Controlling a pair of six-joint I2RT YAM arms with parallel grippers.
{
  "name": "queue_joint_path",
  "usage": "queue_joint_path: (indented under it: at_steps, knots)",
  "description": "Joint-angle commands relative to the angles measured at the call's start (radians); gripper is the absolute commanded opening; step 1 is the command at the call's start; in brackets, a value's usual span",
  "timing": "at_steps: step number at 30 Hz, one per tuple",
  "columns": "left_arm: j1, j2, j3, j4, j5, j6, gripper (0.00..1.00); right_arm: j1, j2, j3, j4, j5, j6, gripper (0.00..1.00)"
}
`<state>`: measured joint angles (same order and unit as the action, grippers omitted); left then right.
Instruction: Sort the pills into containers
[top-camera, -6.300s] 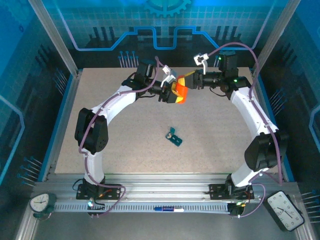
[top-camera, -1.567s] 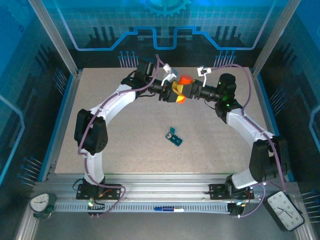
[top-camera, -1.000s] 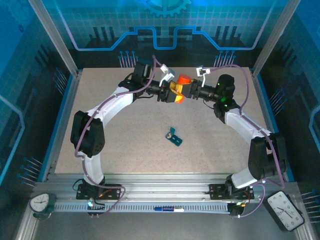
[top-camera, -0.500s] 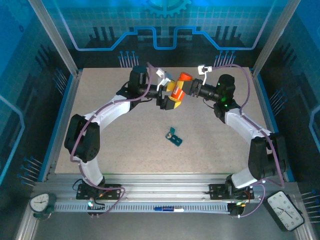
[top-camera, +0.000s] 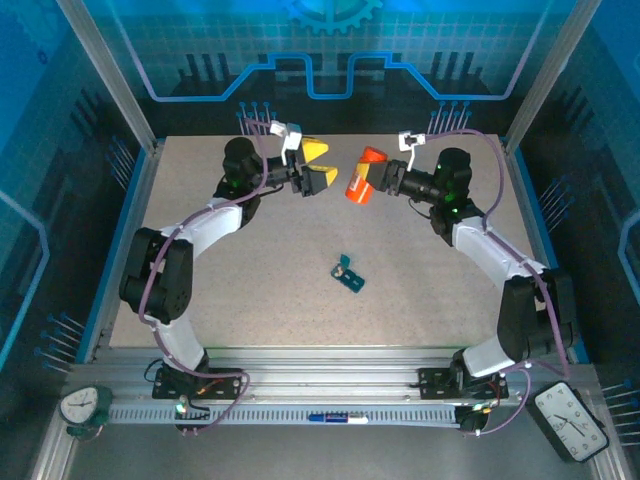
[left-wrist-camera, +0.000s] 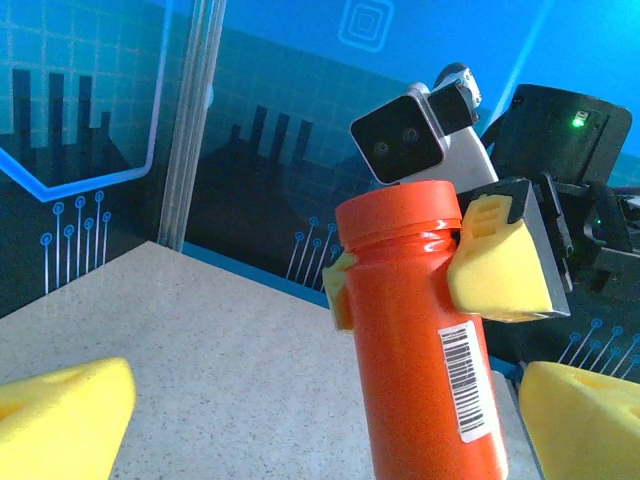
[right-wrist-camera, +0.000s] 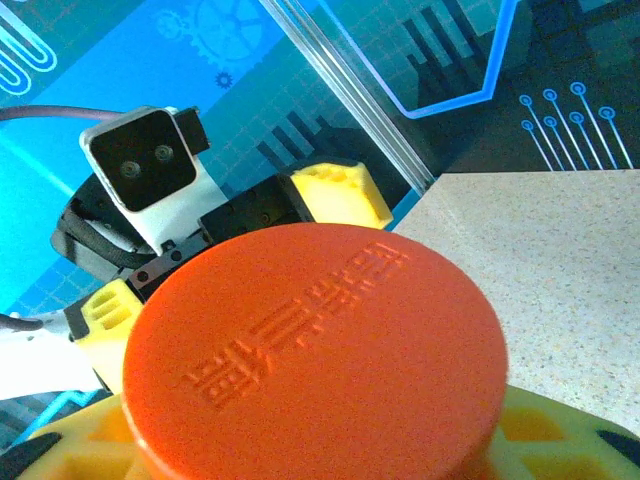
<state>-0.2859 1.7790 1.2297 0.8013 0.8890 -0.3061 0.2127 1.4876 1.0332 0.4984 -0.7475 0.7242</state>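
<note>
Teal pill box (top-camera: 349, 276) is seen lying flat on the speckled table (top-camera: 230, 300), near its middle, well apart from both grippers and touched by neither. Pills cannot be made out in it at this size.

Farther back, above the table's far part, an orange bottle (top-camera: 361, 182) is held off the surface, tilted a little. It is gripped near its upper end by the right gripper (top-camera: 373, 172), whose yellow pads (left-wrist-camera: 500, 262) are pressed against opposite sides of the neck. A white barcode label (left-wrist-camera: 465, 380) is seen on the bottle's side, and raised lettering on its round end (right-wrist-camera: 310, 350).

The left gripper (top-camera: 318, 163) is placed just beside the bottle, its jaws spread wide and its yellow pads (left-wrist-camera: 62, 415) set apart from the bottle on either side; nothing is held in it.

Both arms are stretched toward the far edge, elbows bowed outward and wrists turned inward, so that the two grippers are pointed at each other across the bottle.
</note>
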Motion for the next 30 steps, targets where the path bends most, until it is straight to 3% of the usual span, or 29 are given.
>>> queue_joint_path:
  at_steps: [1,7,11,14,18,20,23,30]
  knots:
    - [0.001,-0.053,0.024,-0.041,-0.034,0.091,0.99,-0.01,-0.043,0.043,-0.033,0.026,-0.046,0.26]
    - [-0.003,-0.113,0.048,-0.244,-0.26,0.258,0.99,-0.011,-0.038,0.063,-0.062,0.033,-0.06,0.25]
    - [-0.046,-0.163,0.058,-0.374,-0.518,0.418,0.99,-0.012,-0.029,0.077,-0.066,0.041,-0.061,0.25]
    - [-0.067,-0.178,0.073,-0.418,-0.677,0.45,0.99,-0.011,-0.016,0.094,-0.058,0.041,-0.055,0.25]
    - [-0.047,-0.194,0.107,-0.508,-0.732,0.381,0.99,-0.012,0.016,0.128,-0.058,0.026,-0.051,0.25]
    - [-0.027,-0.197,0.119,-0.543,-0.693,0.369,0.99,-0.013,0.032,0.152,-0.066,0.013,-0.051,0.25]
    - [-0.012,-0.187,0.143,-0.606,-0.581,0.48,0.99,-0.017,0.051,0.186,-0.085,-0.003,-0.057,0.25]
    - [-0.015,-0.147,0.14,-0.626,-0.548,0.528,0.99,-0.021,0.079,0.222,-0.083,-0.022,-0.043,0.25]
